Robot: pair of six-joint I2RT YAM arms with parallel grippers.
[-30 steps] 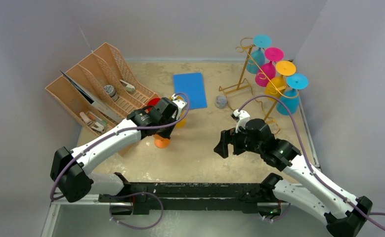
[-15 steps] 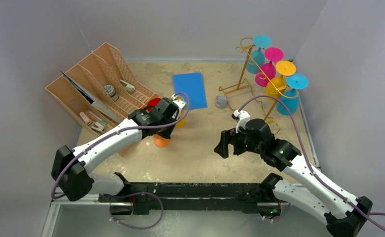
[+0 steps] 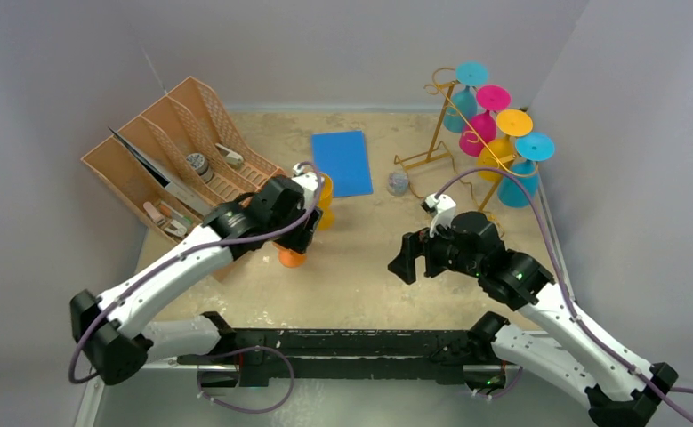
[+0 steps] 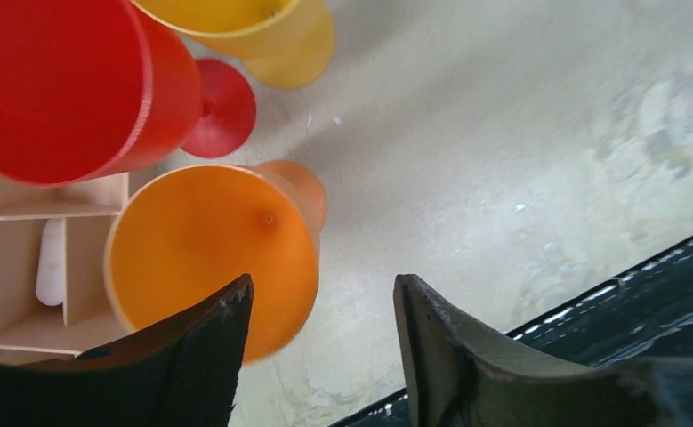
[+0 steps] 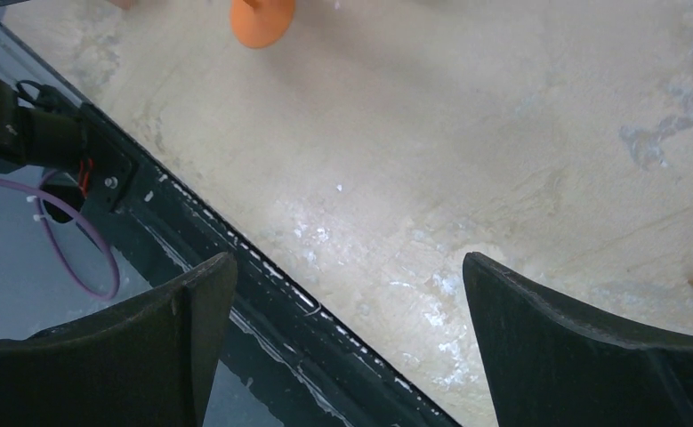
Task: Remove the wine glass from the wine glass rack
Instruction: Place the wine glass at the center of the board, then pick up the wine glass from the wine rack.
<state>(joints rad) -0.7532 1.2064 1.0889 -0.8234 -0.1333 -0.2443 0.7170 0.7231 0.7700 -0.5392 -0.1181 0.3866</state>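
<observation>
At the bottom of the overhead view, the black rail [image 3: 351,342] across the arm bases is partly covered by both arms. The right wrist view cuts it off at the lower left.

The right gripper [image 3: 399,260] hangs over bare table [image 5: 467,160] right of centre. Its fingers [image 5: 156,347] are spread wide with nothing between them, and only their tips come into the frame.

The left gripper [image 4: 322,286] is hidden under its own wrist in the overhead view. In its wrist view the fingers are apart with bare tabletop between them. The left fingertip overlaps the rim of the orange wine glass [image 4: 209,258], which stands upright. I cannot tell whether the two are touching.

From above, only that glass's foot [image 3: 291,258] peeks out below the arm. Just beyond it stands the red wine glass [image 4: 58,80], cropped by the frame's upper left and fully covered by the arm from overhead. The yellow wine glass [image 3: 326,189] is half hidden beside the wrist.

Farther back lie a blue sheet [image 3: 342,163] and a small grey object [image 3: 398,183], too small to identify. The brown organizer tray [image 3: 160,156] sits at the left, its contents hard to make out.

Farthest, at the upper right, the wine glass rack [image 3: 437,133] carries four hanging wine glasses [image 3: 498,156], bowls down. The teal, magenta, yellow and teal glasses overlap one another.
</observation>
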